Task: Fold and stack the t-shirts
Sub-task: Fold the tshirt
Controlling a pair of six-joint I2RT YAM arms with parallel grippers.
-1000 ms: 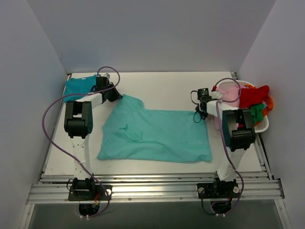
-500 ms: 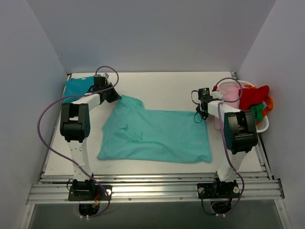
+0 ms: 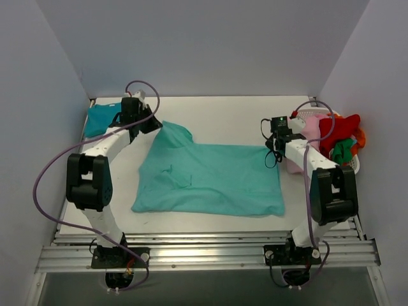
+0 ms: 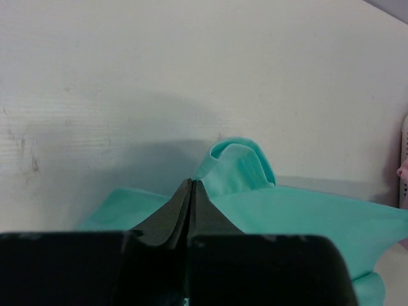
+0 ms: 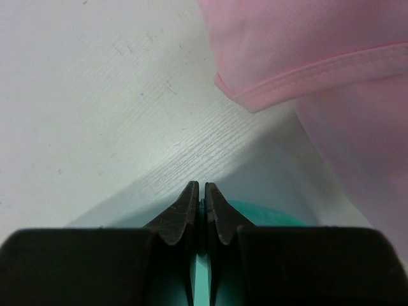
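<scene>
Across the middle of the table (image 3: pixel 223 118) I have the light turquoise t-shirt (image 3: pixel 210 182) spread nearly flat, with a few wrinkles in its left half. My left gripper (image 3: pixel 155 125) is clamped tight on the shirt's far left corner, which rises in a small peak, and my right gripper (image 3: pixel 275 152) is pinched closed on the far right corner, a sliver of turquoise showing between its fingers. The darker teal t-shirt (image 3: pixel 102 118) lies in the table's far left corner, partly hidden by the left arm. I judge this cloth light, thin and limp. It will sag between my two holds and drag on the tabletop, so both far corners, with both layers caught, look like the right places to hold. A pink garment (image 3: pixel 309 127) hangs from the basket (image 3: pixel 350 167) just beside my right gripper and could snag.
</scene>
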